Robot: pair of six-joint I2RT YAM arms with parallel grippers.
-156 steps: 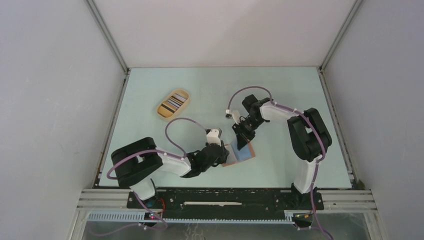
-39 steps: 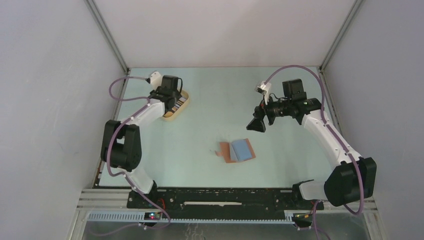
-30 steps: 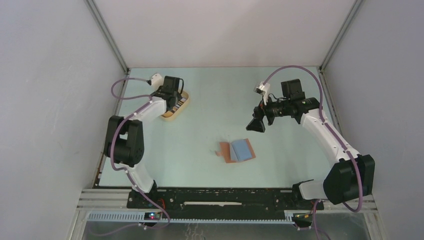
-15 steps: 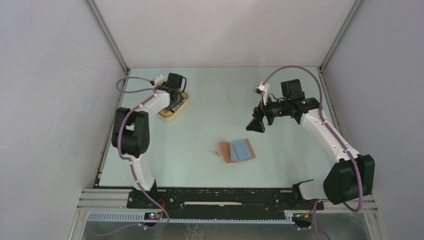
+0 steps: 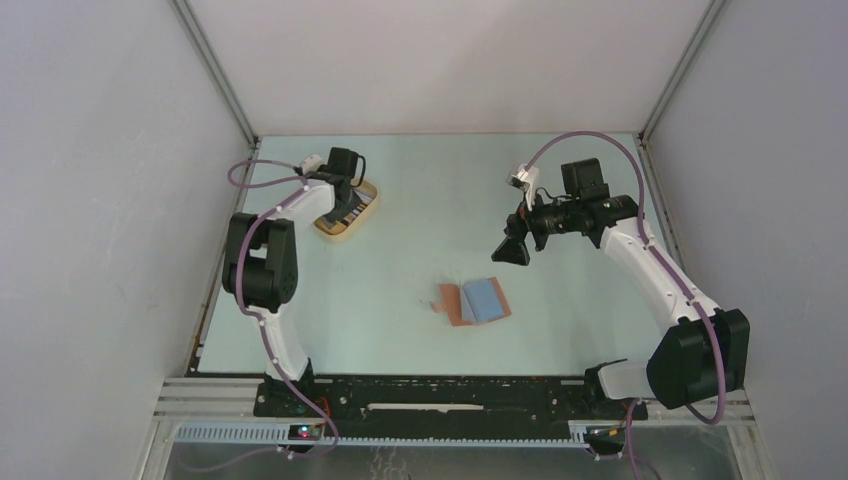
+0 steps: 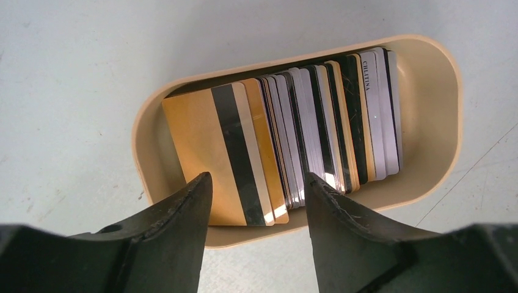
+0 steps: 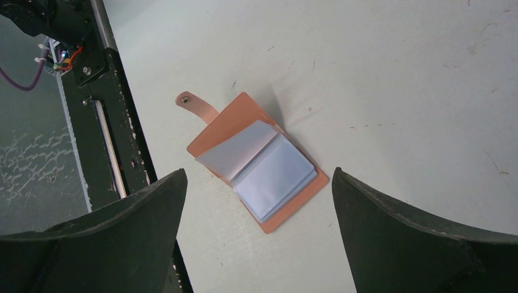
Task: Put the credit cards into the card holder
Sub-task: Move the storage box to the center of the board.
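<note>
Both the left gripper (image 6: pixel 256 178) and right gripper (image 7: pixel 258 175) stand spread, empty. The cards (image 6: pixel 293 128) in a tray (image 6: pixel 441 122) lie under the left's tips; the open holder (image 7: pixel 223 128) lies below the right's.

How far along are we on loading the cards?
Done: the card holder lies open, sleeves exposed. In hand: the left gripper, jaws open, hovers over the cards in the tray, gripping none; the right gripper hangs open above the holder. Left: picking and inserting the cards.
</note>
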